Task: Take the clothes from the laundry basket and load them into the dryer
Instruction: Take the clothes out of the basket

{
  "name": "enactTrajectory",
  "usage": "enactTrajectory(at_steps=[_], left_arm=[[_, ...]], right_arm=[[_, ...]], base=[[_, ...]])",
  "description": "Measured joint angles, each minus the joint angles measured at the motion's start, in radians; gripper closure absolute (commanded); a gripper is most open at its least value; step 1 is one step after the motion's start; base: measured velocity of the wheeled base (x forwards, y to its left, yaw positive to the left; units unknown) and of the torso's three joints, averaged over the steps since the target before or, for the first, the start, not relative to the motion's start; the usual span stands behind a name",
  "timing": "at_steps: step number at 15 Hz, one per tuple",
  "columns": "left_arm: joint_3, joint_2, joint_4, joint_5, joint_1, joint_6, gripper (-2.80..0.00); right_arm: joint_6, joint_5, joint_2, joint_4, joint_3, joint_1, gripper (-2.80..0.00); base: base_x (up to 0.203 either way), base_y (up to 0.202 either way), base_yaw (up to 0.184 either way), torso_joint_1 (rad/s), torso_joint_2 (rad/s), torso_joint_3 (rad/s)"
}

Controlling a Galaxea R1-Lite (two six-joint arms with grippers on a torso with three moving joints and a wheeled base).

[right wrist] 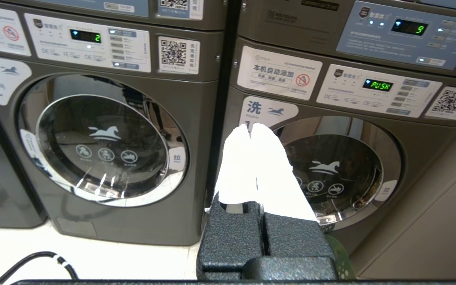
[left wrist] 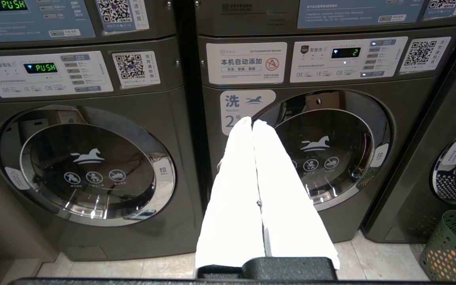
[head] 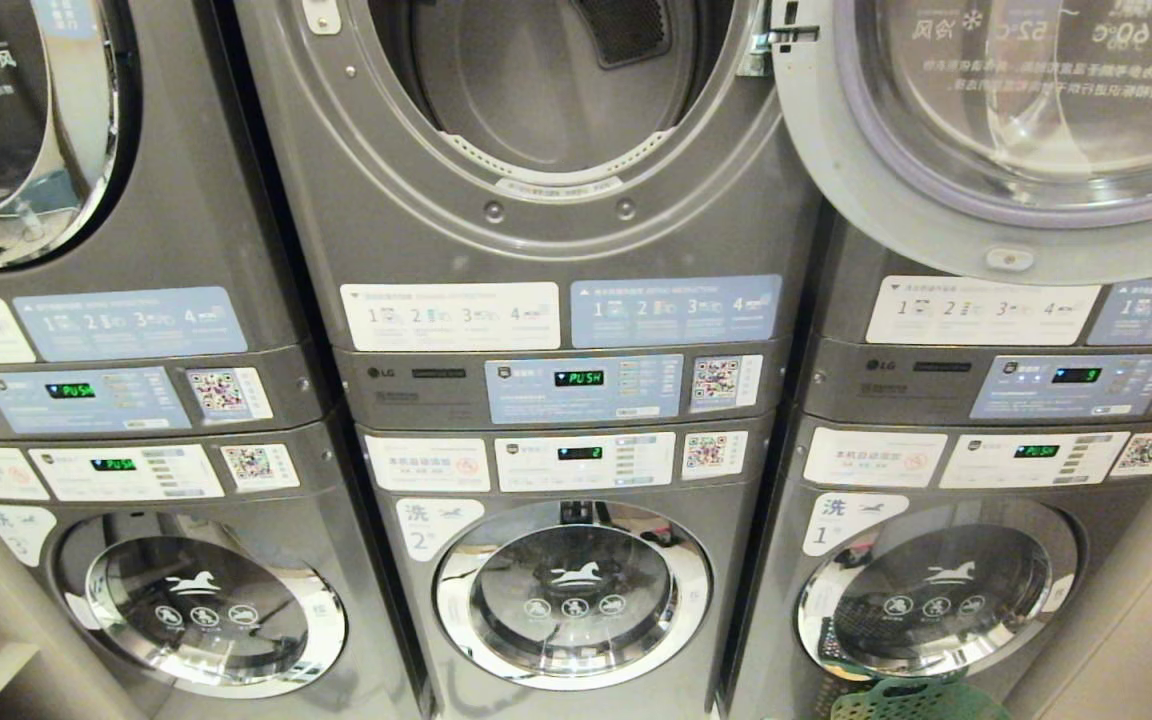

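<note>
The dryer [head: 556, 90] is the upper middle machine; its drum stands open and looks empty. Its round door [head: 1016, 130] is swung out to the right. The green laundry basket [head: 921, 700] sits on the floor at the lower right, in front of washer 1, and also shows as the basket [left wrist: 455, 245] in the left wrist view. The clothes are out of view. My left gripper [left wrist: 251, 122] is shut, white fingers pressed together, pointing at washer 2 and holding nothing. My right gripper [right wrist: 251, 130] is shut too, empty, facing washer 1, with the basket rim [right wrist: 341, 263] below it. Neither arm shows in the head view.
Three stacked grey machines fill the view, and the lower washer doors [head: 572, 595] are closed. The neighbouring dryer door [head: 26, 130] on the left is closed. A black cable [right wrist: 34, 261] lies on the pale floor. A beige wall [right wrist: 430, 221] stands at the right.
</note>
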Motion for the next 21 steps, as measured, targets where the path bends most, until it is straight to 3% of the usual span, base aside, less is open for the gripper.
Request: enactTrajectory(at_steps=[21], left_arm=[[0.000,0.000,0.000,0.000,0.000,0.000,0.00]], right_arm=[[-0.001,0.001,0.000,0.000,0.000,0.000,0.00]], base=[[0.000,0.000,0.000,-0.126,0.28,0.151]])
